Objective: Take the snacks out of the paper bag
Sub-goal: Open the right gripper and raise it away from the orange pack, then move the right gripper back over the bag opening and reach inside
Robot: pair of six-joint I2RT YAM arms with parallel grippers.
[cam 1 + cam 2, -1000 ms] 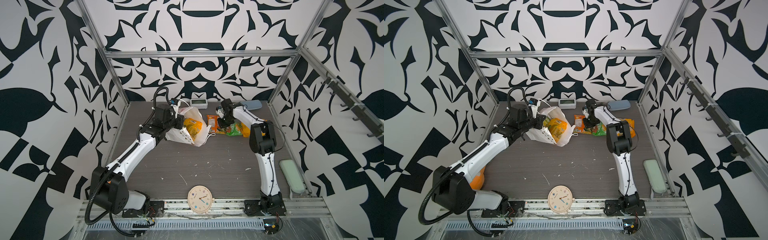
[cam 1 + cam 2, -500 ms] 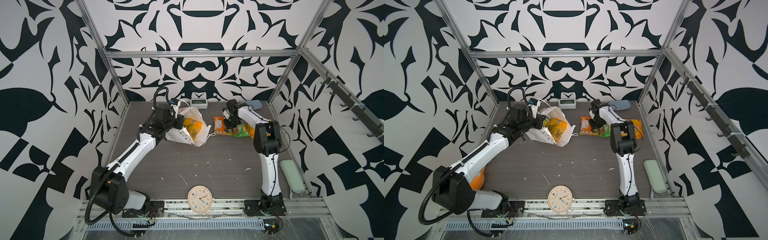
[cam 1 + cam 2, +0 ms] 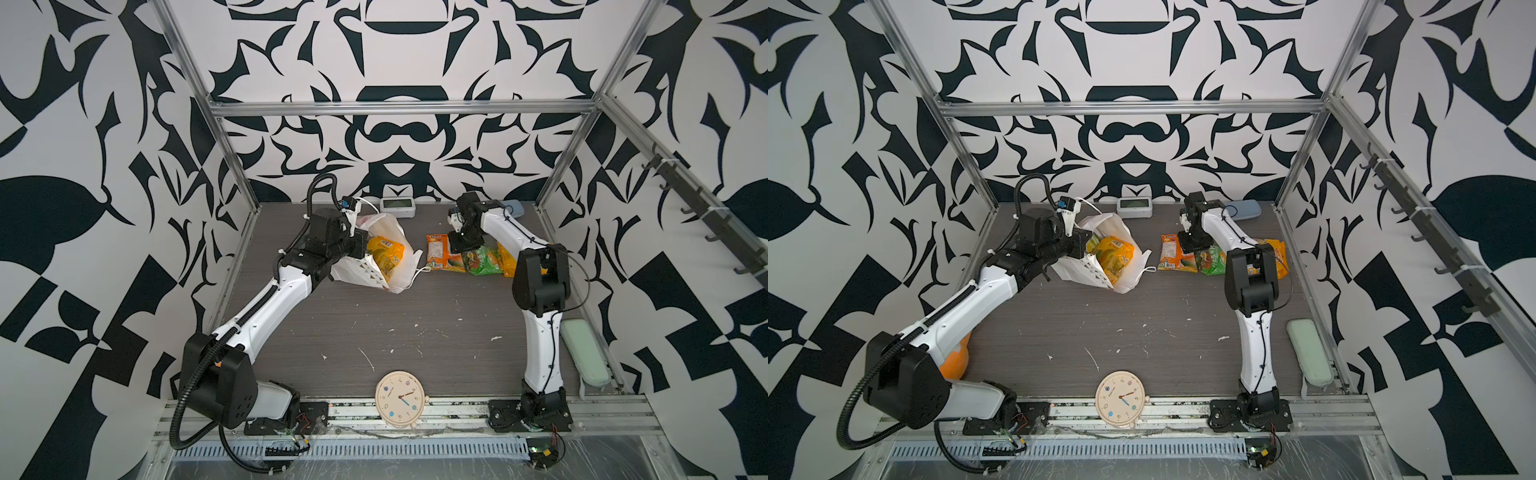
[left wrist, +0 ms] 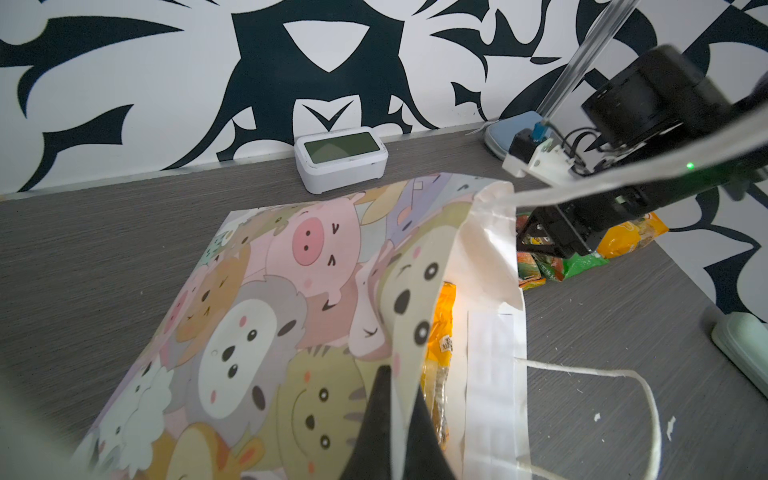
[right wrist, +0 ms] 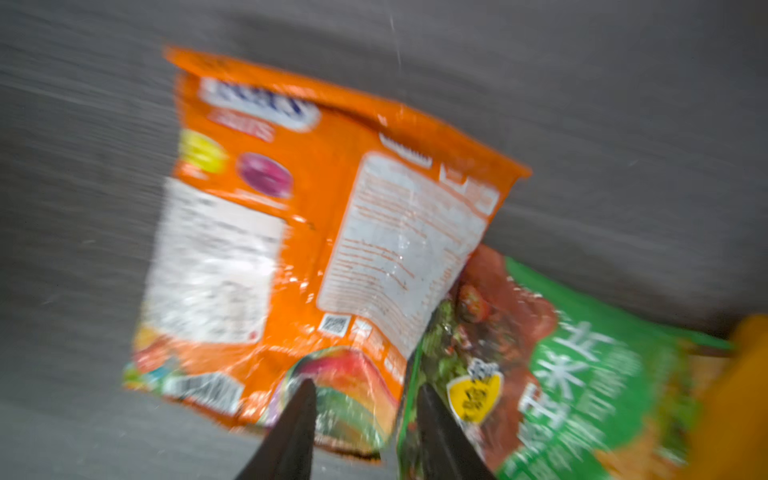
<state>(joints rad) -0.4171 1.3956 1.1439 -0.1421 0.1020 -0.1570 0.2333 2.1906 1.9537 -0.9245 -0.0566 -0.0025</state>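
The paper bag (image 3: 353, 272) (image 3: 1077, 270) lies on its side at the back left, mouth facing right; its animal faces (image 4: 270, 316) show in the left wrist view. My left gripper (image 4: 392, 399) (image 3: 360, 245) is shut on its upper rim, holding the mouth up. A yellow-orange snack (image 3: 384, 251) (image 4: 440, 332) shows inside. On the table to the right lie an orange snack (image 3: 441, 251) (image 5: 316, 232), a green one (image 3: 484, 262) (image 5: 561, 365) and a yellow-orange one (image 3: 1277, 249). My right gripper (image 5: 365, 399) (image 3: 465, 245) hangs open just above the orange and green packets.
A white digital clock (image 3: 397, 206) and a blue case (image 3: 513, 208) stand along the back wall. A round clock (image 3: 400, 400) lies at the front edge. A pale green case (image 3: 584, 357) lies by the right wall. An orange plush (image 3: 957, 357) sits behind the left arm's base.
My right gripper slid the three snacks on the table a little to the right, then lifted and opened. The left gripper and the bag stayed put.
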